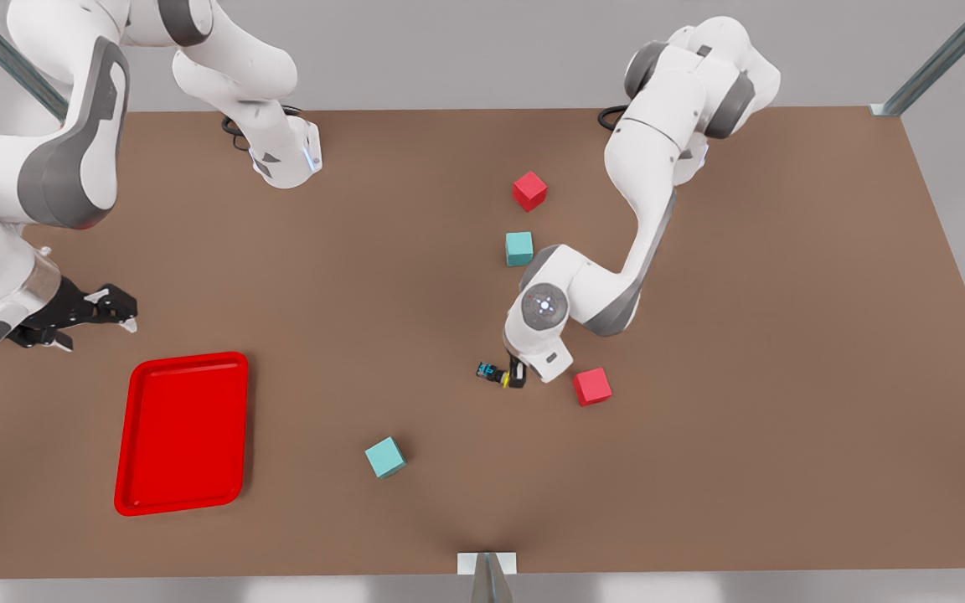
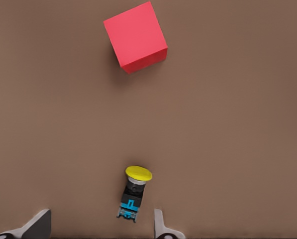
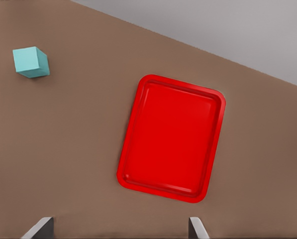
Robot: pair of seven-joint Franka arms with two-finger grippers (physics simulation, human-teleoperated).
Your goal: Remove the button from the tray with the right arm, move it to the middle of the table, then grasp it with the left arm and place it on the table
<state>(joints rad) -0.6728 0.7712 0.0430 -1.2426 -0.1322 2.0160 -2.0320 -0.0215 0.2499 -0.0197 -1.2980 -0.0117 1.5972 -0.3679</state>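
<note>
the button (image 2: 134,191) lies on its side on the table (image 1: 742,435) short of the spread fingers of the left gripper (image 2: 101,225), so that gripper has yet to come down, grasp it and set it down, while the right gripper (image 1: 80,318), fingers apart, waits beyond the bare tray (image 3: 173,137).

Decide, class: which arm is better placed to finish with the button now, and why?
The left. Its claw is open near the button mid-table, beside a red cube. The right claw, open, waits near the empty tray.
</note>
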